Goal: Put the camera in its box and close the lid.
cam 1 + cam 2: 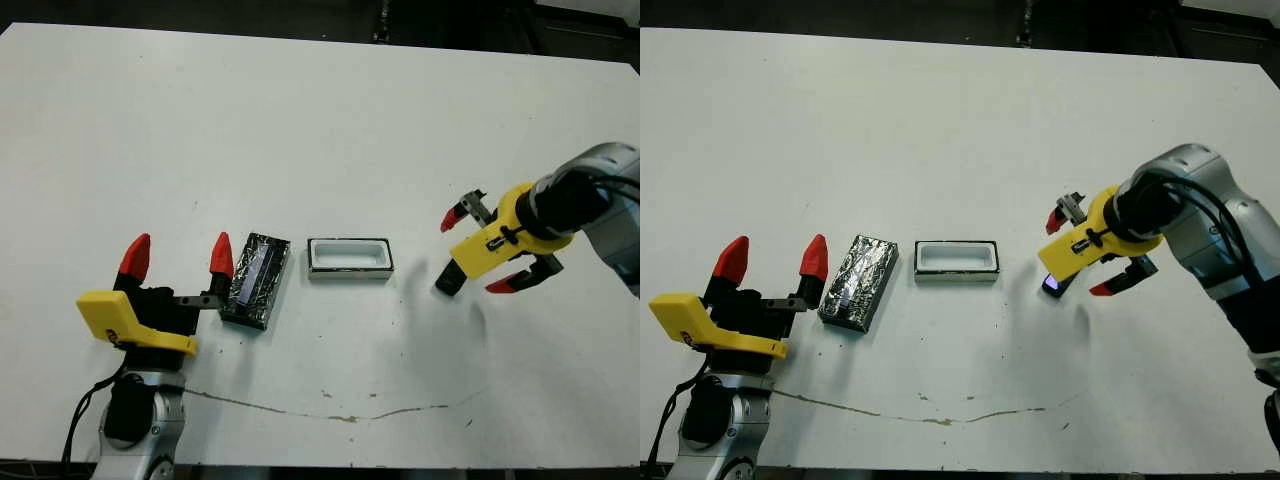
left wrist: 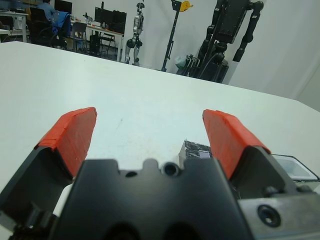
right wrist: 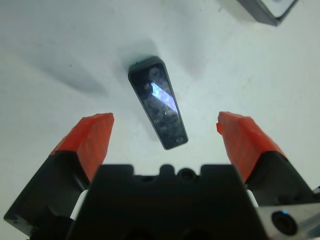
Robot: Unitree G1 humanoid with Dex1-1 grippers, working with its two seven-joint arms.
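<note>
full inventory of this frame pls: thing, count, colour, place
camera: 1, black, lying on the table between the right gripper's open fingers, to the right of the box
box: 1, white inside with dark rim, table centre, open, nothing in it
lid: 1, glossy black with pale stripe, flat on the table left of the box, apart from it
table: 1, white, with a thin brownish line near the front edge
background (left wrist view): desks, chairs, stands, a seated person far off
left gripper: 1, red tips, yellow body, open, just left of the lid
right gripper: 1, red tips, yellow body, open, straddling the camera
</note>
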